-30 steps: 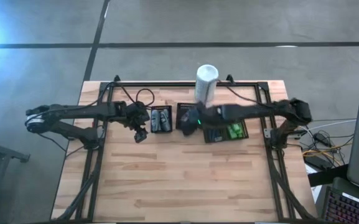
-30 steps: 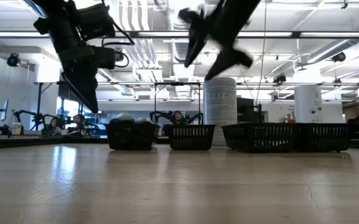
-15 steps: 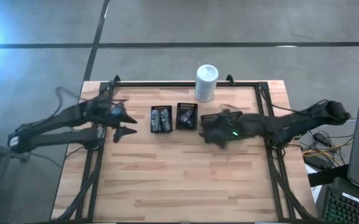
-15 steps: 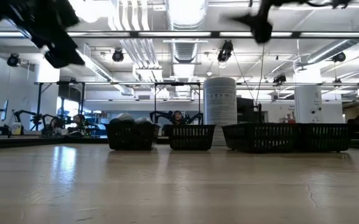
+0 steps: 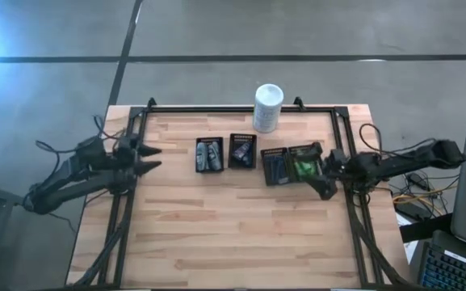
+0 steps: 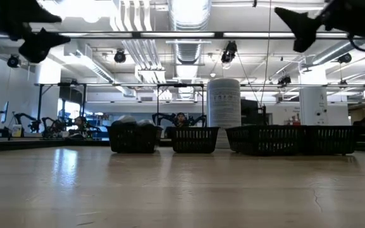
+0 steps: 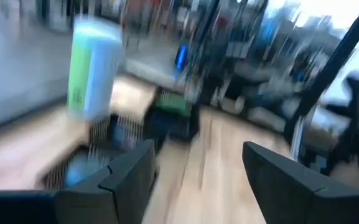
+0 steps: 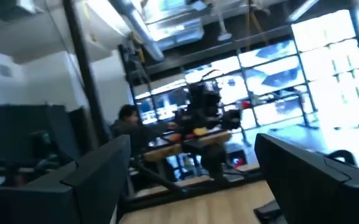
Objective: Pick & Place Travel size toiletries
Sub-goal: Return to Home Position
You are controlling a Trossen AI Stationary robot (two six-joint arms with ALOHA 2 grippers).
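The sorting is judged to be finished, or very nearly so. No loose toiletries are seen on the bare wood of the counter [image 5: 233, 234], and every item in view lies inside one of four black slotted trays set in a row toward the far edge. By the look of it, only the parking of the arms is left.

The left tray [image 5: 197, 153] is filled with grey oval bottles [image 5: 210, 155], whose rounded tops are also seen above its rim in the low view. In the middle left tray [image 5: 231, 152] dark items with a touch of blue [image 5: 243, 150] are held; their kind cannot be told. Blue razors [image 5: 276, 166] are laid in the middle right tray [image 5: 264, 168], and green bottles [image 5: 305, 168] in the right tray [image 5: 304, 149]. A tall white container [image 5: 268, 107] is stood behind the row, between the two middle trays.

The left gripper [image 5: 153, 158] is held at the counter's left edge, well apart from the trays. Its fingers [image 7: 126, 177] are spread wide and nothing is carried between them. The right gripper [image 5: 326, 184] is held at the right edge, just beside the right tray. Its fingers [image 8: 92, 180] are likewise wide apart and empty.
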